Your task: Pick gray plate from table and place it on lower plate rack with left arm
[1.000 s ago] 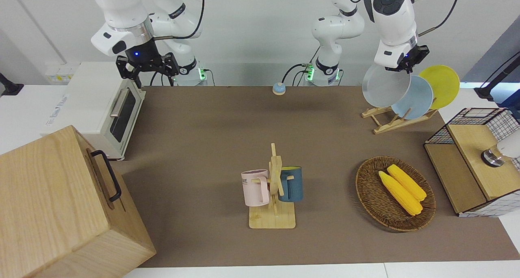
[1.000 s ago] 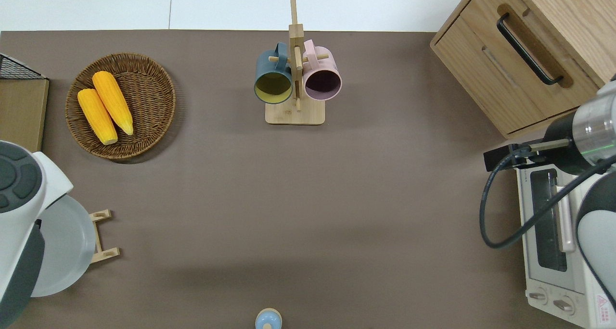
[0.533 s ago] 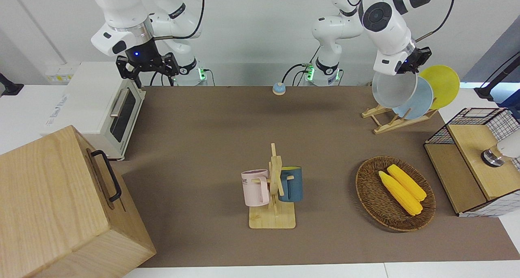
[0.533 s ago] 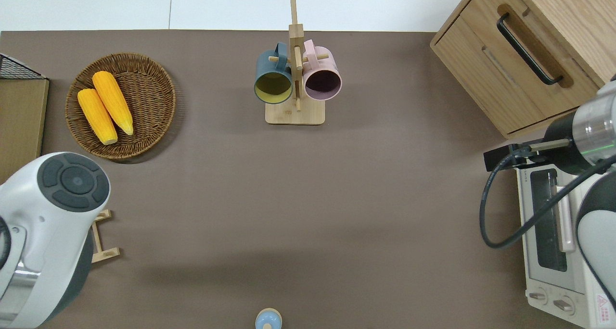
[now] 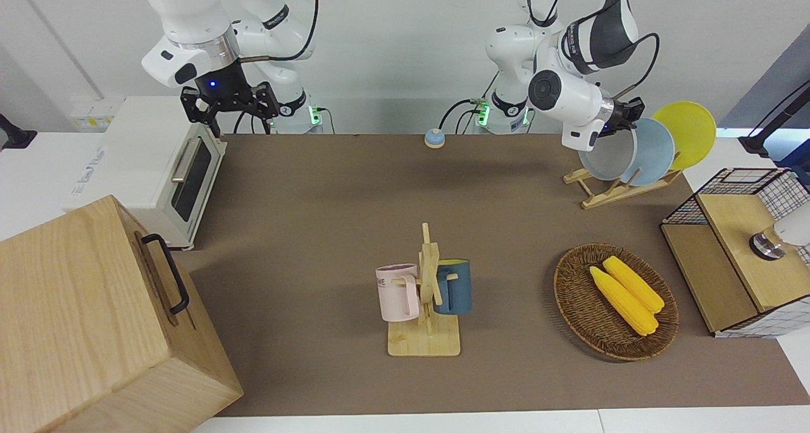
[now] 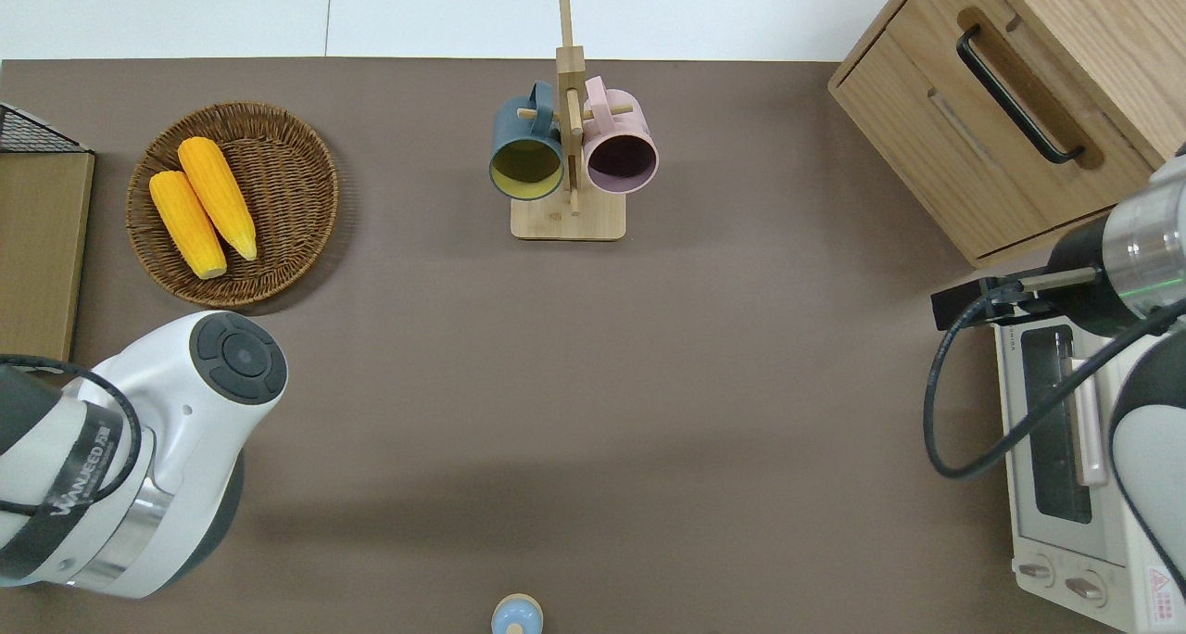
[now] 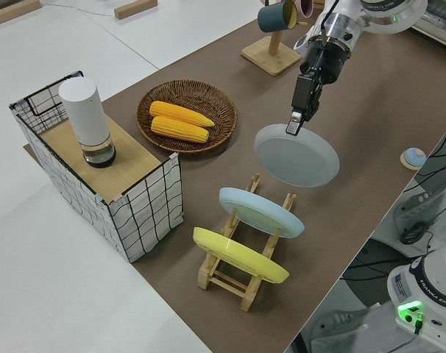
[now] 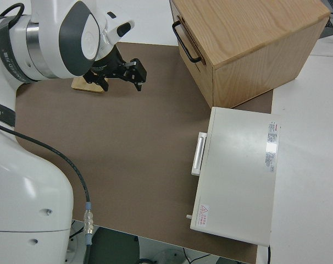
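Note:
My left gripper (image 5: 623, 121) (image 7: 294, 125) is shut on the upper rim of the gray plate (image 5: 606, 158) (image 7: 296, 157). The plate hangs steeply tilted over the free end of the lower plate rack (image 5: 609, 191) (image 7: 238, 273), the end toward the table's middle. Its lower edge is close to the rails; whether it touches them I cannot tell. On the rack lean a light-blue plate (image 5: 657, 151) (image 7: 261, 212) and a yellow plate (image 5: 688, 126) (image 7: 239, 256). In the overhead view the left arm hides the plate and rack. The right gripper (image 5: 229, 107) (image 8: 122, 72) is parked and open.
A wicker basket (image 5: 569, 294) with two corn cobs lies farther from the robots than the rack. A wire crate (image 5: 747, 230) stands at the left arm's end. The mug stand (image 5: 429, 294), a toaster oven (image 5: 145, 161), a wooden cabinet (image 5: 82, 319) and a blue bell (image 5: 434, 138) are also on the table (image 5: 316, 230).
The left arm's wrist has swung toward the table's middle and come down. The gray plate has dropped and tipped more upright, close to the rack beside the light-blue plate. The right arm is still.

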Robot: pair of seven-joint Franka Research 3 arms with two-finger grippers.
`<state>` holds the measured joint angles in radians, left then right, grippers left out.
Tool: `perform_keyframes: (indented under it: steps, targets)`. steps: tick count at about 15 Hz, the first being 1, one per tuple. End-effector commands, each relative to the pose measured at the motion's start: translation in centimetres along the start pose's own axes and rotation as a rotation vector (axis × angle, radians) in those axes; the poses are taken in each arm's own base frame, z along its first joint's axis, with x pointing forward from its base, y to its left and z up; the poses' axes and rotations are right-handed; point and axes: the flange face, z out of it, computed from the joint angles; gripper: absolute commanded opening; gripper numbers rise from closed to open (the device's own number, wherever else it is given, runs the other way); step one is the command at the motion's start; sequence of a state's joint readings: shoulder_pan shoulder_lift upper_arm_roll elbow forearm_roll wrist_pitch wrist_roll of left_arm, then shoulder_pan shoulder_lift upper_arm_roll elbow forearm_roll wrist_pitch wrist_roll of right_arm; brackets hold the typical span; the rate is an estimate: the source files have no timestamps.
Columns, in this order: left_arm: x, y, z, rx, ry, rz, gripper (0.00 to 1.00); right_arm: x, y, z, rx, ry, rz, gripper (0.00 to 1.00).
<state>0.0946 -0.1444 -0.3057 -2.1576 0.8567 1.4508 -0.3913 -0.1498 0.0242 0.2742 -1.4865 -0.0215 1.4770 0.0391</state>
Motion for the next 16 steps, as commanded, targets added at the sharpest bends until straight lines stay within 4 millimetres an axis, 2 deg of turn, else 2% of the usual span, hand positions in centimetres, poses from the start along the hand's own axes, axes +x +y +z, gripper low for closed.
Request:
perform_keyframes:
  steps: [1, 6, 12, 16]
  targets:
    - [0.2, 2.7, 0.8, 0.05, -0.013, -0.032, 0.0, -0.3, 0.1, -0.4, -0.002, -0.003, 0.015, 0.983]
    - [0.7, 6.0, 2.0, 0.08, -0.029, -0.05, 0.0, -0.3, 0.1, -0.4, -0.002, -0.003, 0.015, 0.983]
    - [0.8, 6.9, 2.5, 0.103, -0.027, -0.035, 0.0, -0.3, 0.1, -0.4, -0.002, -0.003, 0.015, 0.983]
    - [0.9, 6.8, 2.6, 0.114, -0.02, -0.035, 0.0, -0.2, 0.1, -0.5, -0.002, -0.002, 0.015, 0.983]
